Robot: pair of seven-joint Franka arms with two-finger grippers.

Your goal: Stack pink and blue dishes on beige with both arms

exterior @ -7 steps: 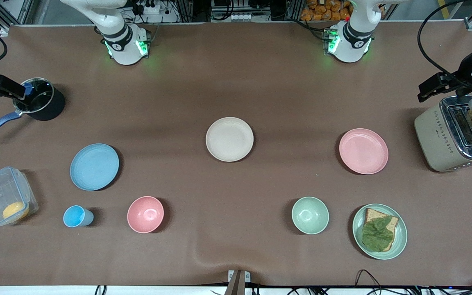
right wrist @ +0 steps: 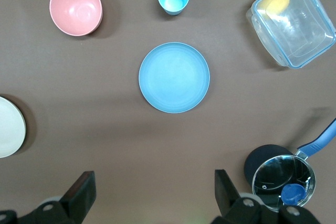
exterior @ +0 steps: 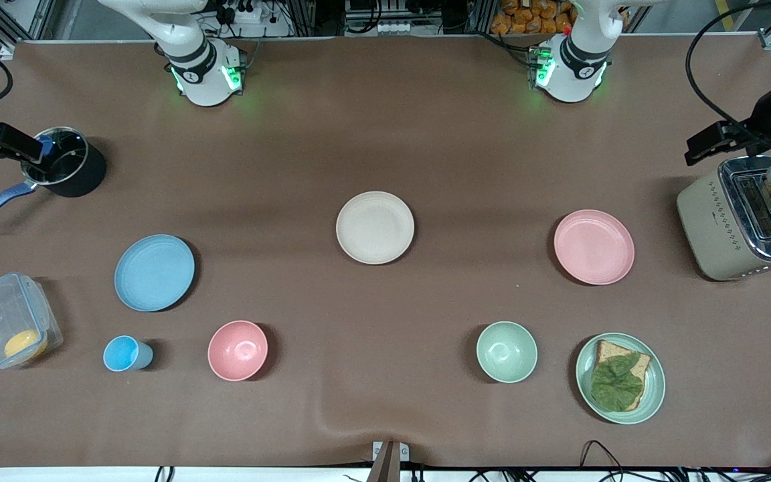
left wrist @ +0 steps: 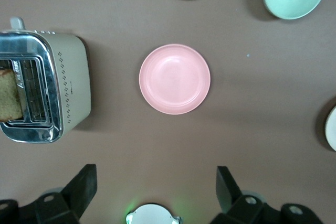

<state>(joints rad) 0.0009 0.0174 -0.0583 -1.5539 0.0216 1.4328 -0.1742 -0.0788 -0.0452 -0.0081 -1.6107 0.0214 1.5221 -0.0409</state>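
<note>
You have three flat plates of the task, none stacked. The beige plate (exterior: 375, 227) lies bare at mid-table. The pink plate (exterior: 593, 246) lies well apart from it toward the left arm's end, the blue plate (exterior: 154, 272) well apart toward the right arm's end and slightly nearer the front camera. Nothing rests on any of the three.

Left gripper (left wrist: 156, 184): up in the air at the left arm's end of the table, above the toaster (exterior: 740, 223) in the front view. Your left wrist view shows both fingers (left wrist: 81, 190) spread wide, holding nothing, touching nothing, with the pink plate between them farther down on the table.

Right gripper (right wrist: 155, 190): up at the right arm's end of the table, over the spot by the black saucepan (exterior: 64, 171). Fingers (right wrist: 81, 191) likewise spread wide and empty; the blue plate sits framed between them in the right wrist view.

Count of the rest:
- Bowls, two: one pink bowl (exterior: 237, 350), one pale green bowl (exterior: 506, 351), both nearer the front camera than the plates.
- Cups, one: small blue cup (exterior: 124, 353), beside the pink bowl.
- Green plates, one: green plate (exterior: 653, 395) carrying a bread slice with a leaf on it, beside the green bowl.
- Clear containers, one: clear box (exterior: 7, 318) with a yellow item inside.
- Toasters, one, with bread standing in a slot.
- Saucepans, one, blue handle.
</note>
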